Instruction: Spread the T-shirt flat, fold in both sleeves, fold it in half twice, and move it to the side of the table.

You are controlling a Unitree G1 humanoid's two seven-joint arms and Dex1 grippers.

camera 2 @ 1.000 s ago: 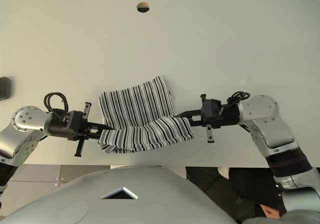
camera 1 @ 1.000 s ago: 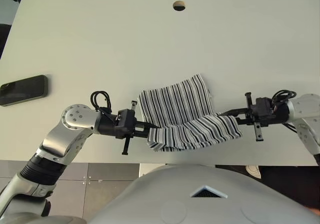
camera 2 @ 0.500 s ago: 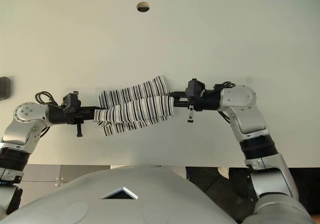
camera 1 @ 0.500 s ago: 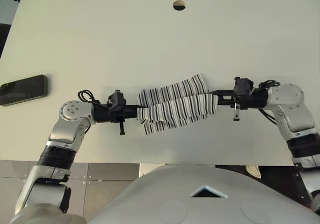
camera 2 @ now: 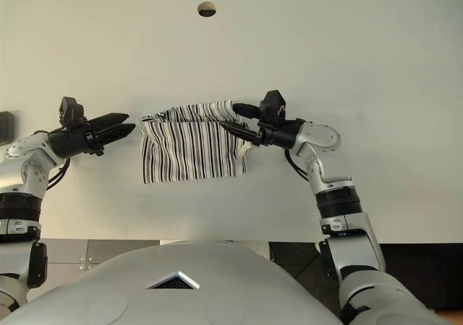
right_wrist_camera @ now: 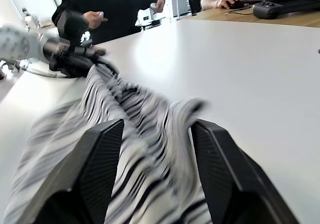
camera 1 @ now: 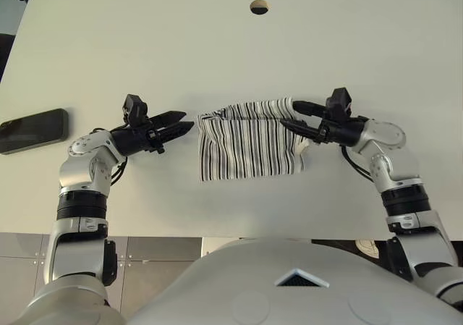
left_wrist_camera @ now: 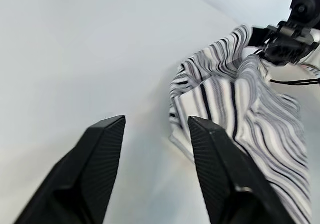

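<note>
As I watched the head camera feed, the black-and-white striped T-shirt [camera 1: 249, 148] lay on the pale, smooth tabletop [camera 1: 217, 57]. It was folded into a rough rectangle in the middle of the near half, closer to the front edge than to the back. Its stripes ran from front to back. The far edge was bunched into a raised, rounded roll, the near edge lay flat, and the right side puckered a little.

My left tool [camera 1: 187, 119] sat just to the left of the T-shirt, apart from it and level with its far-left corner. It pointed toward the cloth with its two black ribbed fingers [left_wrist_camera: 102, 149] spread and nothing between them. From the left wrist camera I saw bare tabletop in the gap and the striped cloth beyond one finger.

My right tool [camera 1: 289, 114] was at the T-shirt's far-right corner with its fingers [right_wrist_camera: 102, 154] parted partway. The rolled edge ran between them and was not pinched. I could not tell whether either finger touched the cloth.

A dark, flat rectangular phone [camera 1: 32, 129] lay at the tabletop's left edge, well apart from the T-shirt. A small round hole [camera 1: 258, 7] sat near the far edge.
</note>
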